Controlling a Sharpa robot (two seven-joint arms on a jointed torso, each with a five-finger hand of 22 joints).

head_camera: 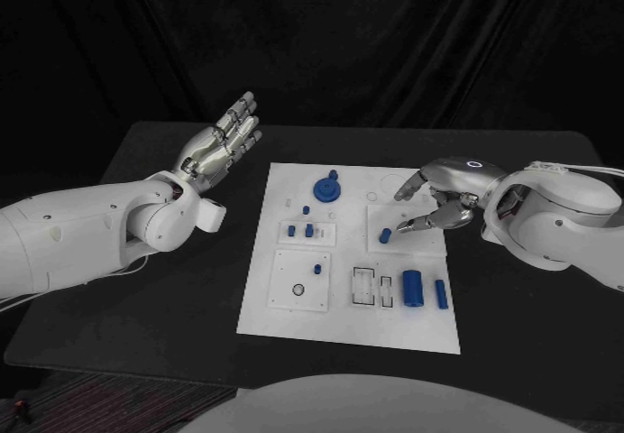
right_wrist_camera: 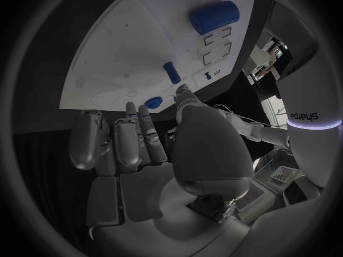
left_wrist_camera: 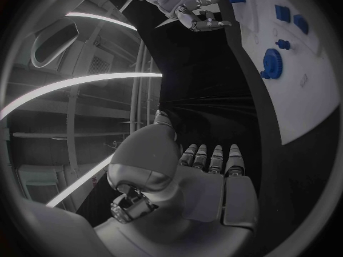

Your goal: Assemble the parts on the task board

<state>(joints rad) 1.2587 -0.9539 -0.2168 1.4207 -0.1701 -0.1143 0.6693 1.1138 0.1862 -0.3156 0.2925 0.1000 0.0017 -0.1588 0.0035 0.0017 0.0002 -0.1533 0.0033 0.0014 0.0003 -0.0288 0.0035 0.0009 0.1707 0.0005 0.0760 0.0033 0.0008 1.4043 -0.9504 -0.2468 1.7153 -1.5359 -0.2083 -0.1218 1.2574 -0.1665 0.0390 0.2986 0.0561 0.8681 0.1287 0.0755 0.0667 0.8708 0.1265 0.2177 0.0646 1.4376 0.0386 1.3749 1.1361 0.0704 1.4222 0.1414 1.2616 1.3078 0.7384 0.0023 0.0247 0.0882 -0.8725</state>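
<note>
The white task board [head_camera: 349,311] lies in the middle of the black table. On it are a blue gear-like disc [head_camera: 329,188], a few small blue pegs [head_camera: 309,231], a short blue cylinder [head_camera: 385,235], a thick blue cylinder [head_camera: 412,288] and a slim one [head_camera: 441,294]. My right hand [head_camera: 440,200] hovers over the board's far right part, fingers curved and apart, one fingertip [head_camera: 406,228] just right of the short cylinder [right_wrist_camera: 172,72]; nothing is in it. My left hand [head_camera: 224,140] is raised left of the board, fingers straight, holding nothing. The left wrist view shows the disc [left_wrist_camera: 271,63] and the right hand [left_wrist_camera: 193,11].
Square white inset plates [head_camera: 300,280] with slots and holes sit on the board's near half. Bare black table [head_camera: 156,307] surrounds the board, with dark drapes behind.
</note>
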